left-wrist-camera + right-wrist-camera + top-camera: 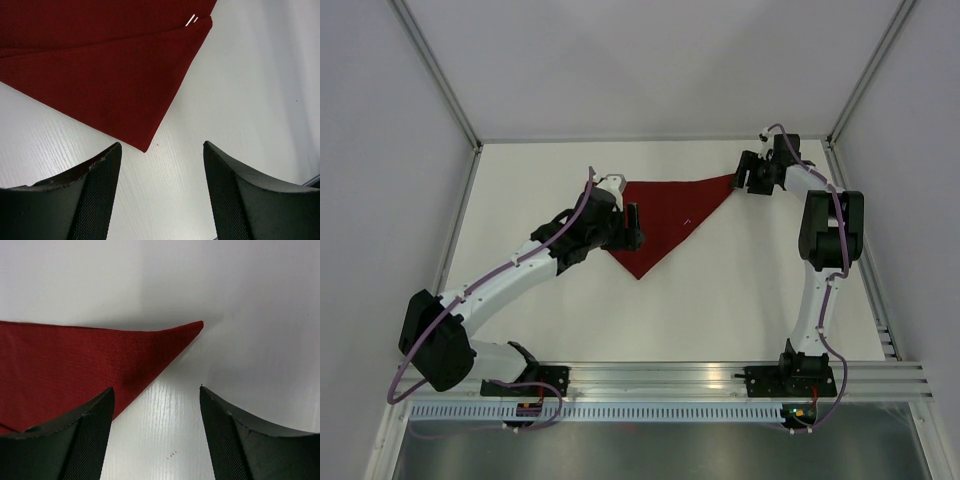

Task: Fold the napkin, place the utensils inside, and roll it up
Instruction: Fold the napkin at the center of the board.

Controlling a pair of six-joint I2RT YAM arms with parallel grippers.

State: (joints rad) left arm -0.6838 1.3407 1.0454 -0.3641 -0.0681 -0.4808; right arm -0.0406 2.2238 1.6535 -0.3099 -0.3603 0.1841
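Near: left claw (161,149) spread, empty, just off the near corner of the thin dark red cloth napkin (670,215), which lies folded into a triangle flat on the white surface (750,300). Two short silver glints show by the fold, but no sign of a utensil tucked inside. Far: right claw (157,390) spread, empty, at right corner, probably staged for rolling.

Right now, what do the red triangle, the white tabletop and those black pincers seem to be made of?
Napkin: woven cloth, matte, probably cotton or similar; fine weave grain and soft folded edges show. Table: white, slightly glossy, faint wood-like grain, maybe laminate. Left tool's fingers: black, likely plastic, with mesh-textured inner faces.
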